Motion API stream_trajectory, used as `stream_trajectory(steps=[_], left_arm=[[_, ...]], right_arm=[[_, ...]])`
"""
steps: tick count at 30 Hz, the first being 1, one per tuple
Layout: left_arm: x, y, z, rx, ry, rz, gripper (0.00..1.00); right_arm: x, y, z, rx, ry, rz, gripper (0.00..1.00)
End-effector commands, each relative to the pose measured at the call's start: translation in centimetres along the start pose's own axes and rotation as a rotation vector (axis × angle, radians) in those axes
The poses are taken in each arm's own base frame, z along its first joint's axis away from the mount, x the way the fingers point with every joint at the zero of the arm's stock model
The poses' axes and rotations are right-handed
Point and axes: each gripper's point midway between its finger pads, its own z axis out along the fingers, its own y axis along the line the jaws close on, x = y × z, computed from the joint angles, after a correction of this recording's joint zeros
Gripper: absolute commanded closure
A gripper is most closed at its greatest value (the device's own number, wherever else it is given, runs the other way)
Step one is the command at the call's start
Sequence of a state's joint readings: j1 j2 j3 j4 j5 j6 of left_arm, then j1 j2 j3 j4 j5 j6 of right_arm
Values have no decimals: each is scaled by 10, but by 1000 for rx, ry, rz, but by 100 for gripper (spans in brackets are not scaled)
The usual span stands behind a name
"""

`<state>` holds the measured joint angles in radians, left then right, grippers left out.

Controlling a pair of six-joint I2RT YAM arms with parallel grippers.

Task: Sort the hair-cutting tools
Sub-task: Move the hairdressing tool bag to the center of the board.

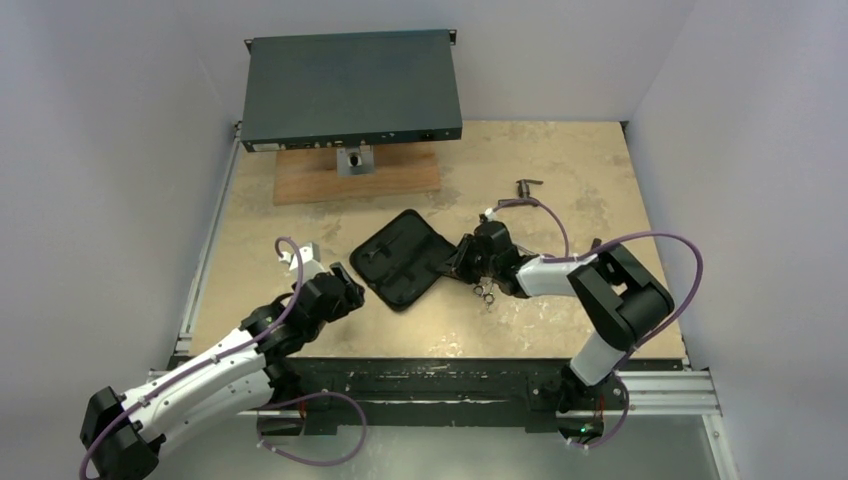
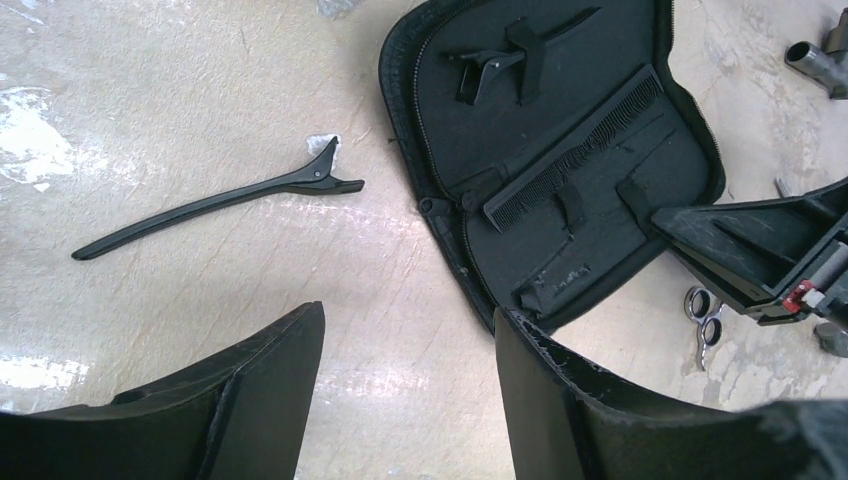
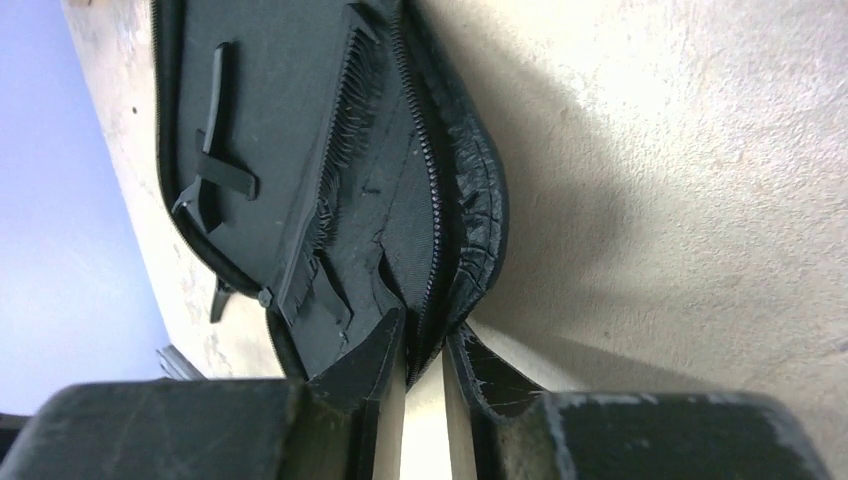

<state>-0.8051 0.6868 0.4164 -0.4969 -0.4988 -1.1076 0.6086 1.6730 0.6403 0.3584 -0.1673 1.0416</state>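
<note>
Right claw (image 3: 425,345): fingers drawn close, pinching the zippered rim of the black fabric case (image 2: 560,100). In the right wrist view the rim runs straight in between the two tips at bottom centre. The case lies open, flat on the tan mottled tabletop (image 2: 150,300).

Left claw (image 2: 410,400): spread wide and holding nothing. Its two fingers fill the bottom of the left wrist view, with bare tabletop showing between them.

Slim black toothed comb (image 2: 575,150): inside the case, lying on a diagonal across the lining, upper right to lower left in the left wrist view, with a strap across it.

Short black clip (image 2: 500,62): also inside the case, near the top centre of that frame, under a strap.

Long thin black hair clip (image 2: 220,200): out on the tabletop, left of the case and apart from it.

Small silver scissors (image 2: 703,315): on the tabletop at right, just beside the case's lower edge and close under my right claw.

Dark metal T-shaped fitting (image 2: 815,55): top right corner, clear of the case.
</note>
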Motion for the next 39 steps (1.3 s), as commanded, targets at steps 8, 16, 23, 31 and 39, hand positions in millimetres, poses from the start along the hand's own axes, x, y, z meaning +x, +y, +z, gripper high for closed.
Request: stream_trajectory(steps=[8, 16, 23, 31, 39], left_arm=[[-2, -1, 5, -4, -16, -10, 37], [2, -4, 13, -8, -10, 12, 37], [-6, -34, 29, 39, -23, 26, 34], [-13, -76, 67, 156, 7, 153, 26], [-12, -96, 93, 235, 23, 179, 28]], right_arm=[[-2, -21, -25, 122, 38, -275, 90], [-9, -51, -49, 283, 35, -356, 92], [-14, -56, -66, 300, 8, -328, 90], [-16, -66, -71, 305, 4, -318, 88], [-17, -68, -75, 289, 7, -332, 86]])
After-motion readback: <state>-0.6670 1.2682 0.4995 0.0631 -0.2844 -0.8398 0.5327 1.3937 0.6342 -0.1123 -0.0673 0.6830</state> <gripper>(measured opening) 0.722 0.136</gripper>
